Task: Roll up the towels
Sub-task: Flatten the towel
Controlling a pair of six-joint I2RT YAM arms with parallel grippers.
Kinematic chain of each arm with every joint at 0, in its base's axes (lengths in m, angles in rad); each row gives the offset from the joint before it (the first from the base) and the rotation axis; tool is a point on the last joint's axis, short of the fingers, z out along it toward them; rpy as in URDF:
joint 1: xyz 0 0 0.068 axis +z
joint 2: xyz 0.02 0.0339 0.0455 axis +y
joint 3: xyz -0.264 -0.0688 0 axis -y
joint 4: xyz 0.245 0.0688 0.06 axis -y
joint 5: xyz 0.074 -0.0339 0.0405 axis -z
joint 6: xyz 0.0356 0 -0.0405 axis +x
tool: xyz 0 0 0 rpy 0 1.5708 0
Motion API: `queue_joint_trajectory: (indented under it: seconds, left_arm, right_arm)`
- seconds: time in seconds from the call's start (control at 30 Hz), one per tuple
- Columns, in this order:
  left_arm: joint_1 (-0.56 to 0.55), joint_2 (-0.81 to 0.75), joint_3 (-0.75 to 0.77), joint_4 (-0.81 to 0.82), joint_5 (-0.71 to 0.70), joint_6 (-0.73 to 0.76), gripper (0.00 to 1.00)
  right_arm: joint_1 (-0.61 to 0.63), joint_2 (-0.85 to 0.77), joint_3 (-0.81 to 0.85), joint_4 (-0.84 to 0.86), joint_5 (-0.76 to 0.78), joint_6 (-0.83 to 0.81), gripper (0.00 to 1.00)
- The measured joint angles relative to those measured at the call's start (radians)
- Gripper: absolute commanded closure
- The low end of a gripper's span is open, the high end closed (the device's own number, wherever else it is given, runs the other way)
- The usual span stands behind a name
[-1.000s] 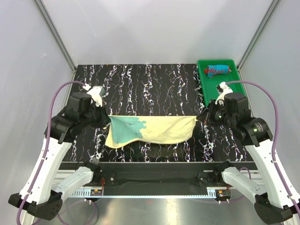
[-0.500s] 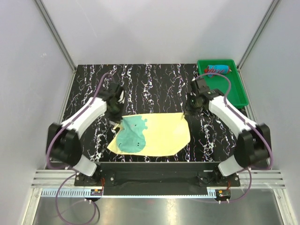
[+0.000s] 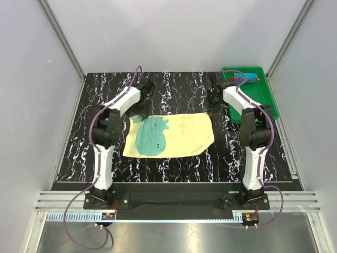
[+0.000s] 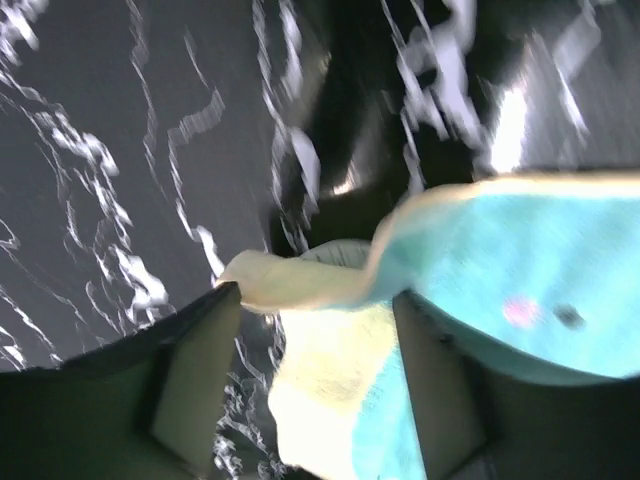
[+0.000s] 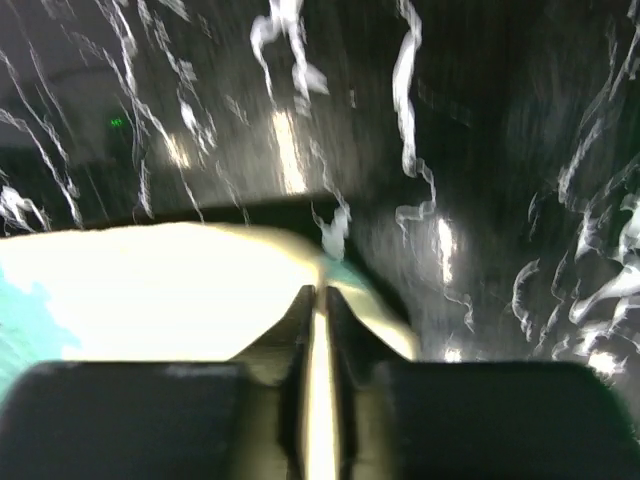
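The pale yellow towel (image 3: 181, 134) with its teal-green patch (image 3: 150, 138) lies spread flat in the middle of the table. My left gripper (image 3: 139, 110) is at its far left corner. In the left wrist view that gripper (image 4: 315, 380) stands open, with the towel's corner (image 4: 300, 285) lying loose between the fingers (image 4: 195, 370). My right gripper (image 3: 212, 104) is at the far right corner. Its jaws (image 5: 317, 295) are pressed close together, with a thin strip of the yellow towel (image 5: 180, 290) between them. The light blue towel (image 3: 245, 79), with red blotches, lies rolled in the tray.
A green plastic tray (image 3: 260, 103) stands at the far right corner of the black marbled table (image 3: 174, 92). Both arms reach far out over the table, and white walls close in the back and both sides.
Both arms have stretched away from the near edge and carried the yellow towel farther in. It has gone from hanging between them to lying flat. The left jaws have opened.
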Motion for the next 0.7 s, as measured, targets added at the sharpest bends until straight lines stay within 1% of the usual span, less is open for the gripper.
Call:
queue_joint_trajectory:
  seconds: [0.03, 0.07, 0.13, 0.17, 0.23, 0.3, 0.33, 0.5, 0.6, 0.7]
  left_arm:
    - [0.005, 0.032, 0.031, -0.006, -0.018, 0.001, 0.25]
    - [0.012, 0.068, 0.070, -0.019, -0.040, -0.003, 0.25]
    - [0.027, 0.094, 0.092, -0.028, -0.060, -0.008, 0.20]
    - [0.035, 0.094, 0.087, -0.034, -0.068, -0.010, 0.12]
    - [0.046, 0.052, 0.035, -0.013, -0.080, -0.019, 0.11]
    - [0.056, -0.022, -0.035, -0.007, -0.090, -0.031, 0.10]
    - [0.056, -0.072, -0.071, 0.002, -0.097, -0.037, 0.01]
    - [0.048, -0.336, -0.202, 0.023, -0.125, -0.067, 0.01]
    - [0.038, -0.452, -0.259, 0.045, -0.123, -0.078, 0.01]
    - [0.016, -0.520, -0.330, 0.057, -0.118, -0.086, 0.01]
  right_arm:
    - [-0.004, 0.019, 0.031, -0.002, -0.003, 0.003, 0.37]
    - [-0.008, 0.033, 0.061, -0.005, -0.009, -0.005, 0.32]
    - [-0.010, 0.041, 0.100, -0.010, -0.015, -0.012, 0.23]
    - [-0.010, 0.037, 0.113, -0.009, -0.014, -0.013, 0.21]
    - [-0.010, 0.011, 0.102, 0.003, -0.005, -0.020, 0.19]
    - [-0.010, -0.048, 0.039, 0.015, 0.011, -0.020, 0.17]
    - [-0.010, -0.084, -0.001, 0.023, 0.014, -0.020, 0.16]
    - [-0.010, -0.367, -0.296, 0.061, 0.019, 0.010, 0.16]
    - [-0.010, -0.512, -0.443, 0.089, 0.019, 0.039, 0.17]
    - [-0.010, -0.576, -0.545, 0.110, 0.017, 0.063, 0.19]
